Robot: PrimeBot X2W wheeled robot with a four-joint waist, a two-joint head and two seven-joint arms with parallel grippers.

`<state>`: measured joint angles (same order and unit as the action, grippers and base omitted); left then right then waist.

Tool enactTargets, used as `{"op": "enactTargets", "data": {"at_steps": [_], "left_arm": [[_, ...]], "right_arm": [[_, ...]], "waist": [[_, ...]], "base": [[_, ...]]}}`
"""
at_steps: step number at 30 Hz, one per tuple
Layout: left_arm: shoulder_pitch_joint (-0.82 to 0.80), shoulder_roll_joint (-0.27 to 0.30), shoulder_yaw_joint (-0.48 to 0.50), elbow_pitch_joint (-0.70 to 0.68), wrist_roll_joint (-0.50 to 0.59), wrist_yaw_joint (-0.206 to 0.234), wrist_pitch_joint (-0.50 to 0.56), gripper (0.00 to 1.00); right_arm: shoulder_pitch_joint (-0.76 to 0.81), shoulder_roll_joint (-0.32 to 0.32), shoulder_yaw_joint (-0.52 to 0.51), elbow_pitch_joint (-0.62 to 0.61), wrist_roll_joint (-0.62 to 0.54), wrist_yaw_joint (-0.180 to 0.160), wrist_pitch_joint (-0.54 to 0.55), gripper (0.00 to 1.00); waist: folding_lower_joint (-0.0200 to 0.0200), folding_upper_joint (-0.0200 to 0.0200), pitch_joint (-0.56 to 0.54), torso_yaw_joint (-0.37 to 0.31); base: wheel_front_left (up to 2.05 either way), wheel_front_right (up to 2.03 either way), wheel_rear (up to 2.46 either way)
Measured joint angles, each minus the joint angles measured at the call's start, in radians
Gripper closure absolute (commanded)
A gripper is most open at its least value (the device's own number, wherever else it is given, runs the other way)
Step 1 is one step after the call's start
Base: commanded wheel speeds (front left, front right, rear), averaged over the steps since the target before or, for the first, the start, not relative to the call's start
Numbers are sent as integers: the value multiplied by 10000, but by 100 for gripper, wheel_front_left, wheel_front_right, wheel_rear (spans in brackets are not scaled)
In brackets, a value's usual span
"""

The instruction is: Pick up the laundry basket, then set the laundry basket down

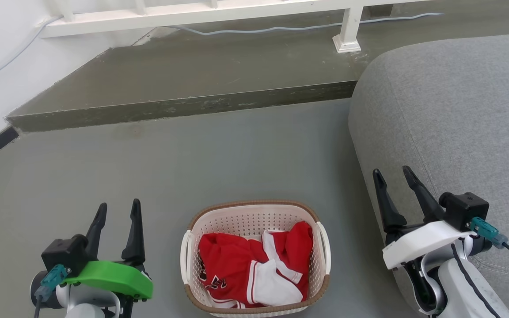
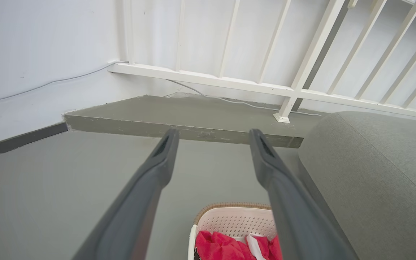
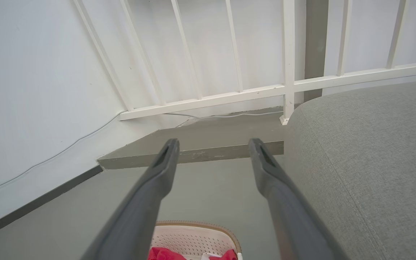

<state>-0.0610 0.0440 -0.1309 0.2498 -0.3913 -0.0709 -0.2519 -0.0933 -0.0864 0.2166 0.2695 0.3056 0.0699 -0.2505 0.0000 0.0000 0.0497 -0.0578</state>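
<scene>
Your left gripper [image 1: 119,203] hangs just left of the laundry basket [image 1: 250,221], its two long dark fingers spread wide and holding nothing. Your right gripper [image 1: 391,170] is likewise spread and empty on the basket's right, seen against the edge of the grey sofa [image 1: 449,110]. Flanking the basket this way looks left over from a two-armed lift, one gripper per side handle, so I judge the pick-up and set-down already done.

The basket sits on the floor [image 1: 192,154] between them, touching neither, near the sofa. It is a rounded rectangle of cream perforated plastic with a brown woven-look rim band and smooth white handles [image 1: 185,256] on its sides. A soft red and white garment [image 1: 245,265] lies crumpled inside. The floor is smooth matte grey; the sofa is coarse-weave fabric with a rounded corner.
</scene>
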Motion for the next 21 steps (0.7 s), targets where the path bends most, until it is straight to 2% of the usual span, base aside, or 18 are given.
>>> {"op": "enactTargets", "data": {"at_steps": [3, 4, 13, 21], "left_arm": [[4, -2, -8, 23, -4, -86, 0, 0], [5, -2, -31, 29, -35, -100, 0, 100], [220, -134, -59, 610, -203, -107, 61, 100], [219, -136, 92, 635, -972, -109, 324, 100]], "right_arm": [[0, 25, -42, 0, -12, 4, 0, 0], [0, 36, -56, 0, -31, 6, 0, 100], [461, 205, -50, 512, 88, -2, 48, 100], [461, 211, -217, 481, 874, 0, 199, 100]], "waist": [[0, 0, 3, 9], [0, 0, 3, 12], [0, 0, -3, 20], [0, 0, -47, 66]], "base": [[0, 0, 0], [0, 0, 0], [0, 0, 0], [0, 0, 0]]}}
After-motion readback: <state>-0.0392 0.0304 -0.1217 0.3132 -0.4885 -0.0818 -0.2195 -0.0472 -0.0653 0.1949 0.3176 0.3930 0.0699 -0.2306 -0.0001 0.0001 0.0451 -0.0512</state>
